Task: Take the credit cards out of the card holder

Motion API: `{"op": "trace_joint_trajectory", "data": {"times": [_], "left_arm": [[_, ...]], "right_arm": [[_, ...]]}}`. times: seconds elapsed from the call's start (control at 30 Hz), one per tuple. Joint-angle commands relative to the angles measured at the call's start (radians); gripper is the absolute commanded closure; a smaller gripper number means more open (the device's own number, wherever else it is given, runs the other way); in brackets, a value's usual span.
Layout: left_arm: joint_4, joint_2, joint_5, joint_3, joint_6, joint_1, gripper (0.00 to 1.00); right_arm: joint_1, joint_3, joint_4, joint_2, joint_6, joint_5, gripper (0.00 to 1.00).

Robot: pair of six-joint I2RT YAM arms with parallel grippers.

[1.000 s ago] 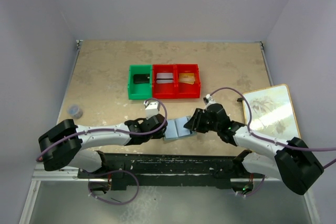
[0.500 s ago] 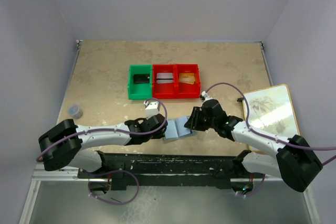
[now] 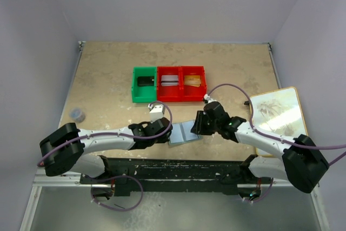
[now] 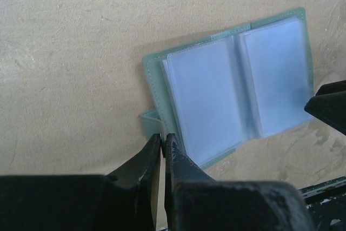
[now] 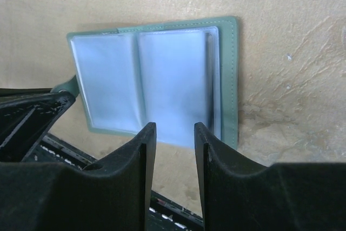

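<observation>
- The left gripper (image 4: 163,143) has its fingers pressed almost together. Their tips meet the snap tab (image 4: 148,121) at the near left edge of the card holder (image 4: 232,90) and appear to pinch it.
- The card holder lies open and flat on the table (image 3: 108,74), just ahead and to the right of the left gripper's tips. Its two clear plastic sleeves (image 4: 205,101) face up.
- The right gripper (image 5: 172,133) has its fingers spread. The tips sit over the near edge of the holder's right-hand panel, and I cannot tell whether they touch it.
- In the top view the holder sits between the two grippers.
- No card can be made out in the sleeves.
- Well beyond both grippers stand a green bin (image 3: 134,85) and red bins (image 3: 180,85), side by side.
</observation>
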Motion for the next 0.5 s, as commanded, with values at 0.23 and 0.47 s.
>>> {"op": "trace_joint_trajectory", "data": {"times": [0.23,0.47], "left_arm": [[0.006,0.001,-0.021,0.027,0.018,-0.004,1.00],[0.002,-0.008,-0.027,0.022,0.012,-0.004,1.00]], "right_arm": [[0.014,0.046,-0.070,0.039,0.014,0.118,0.60],[0.015,-0.007,0.089,0.028,0.020,-0.004,0.61]]}}
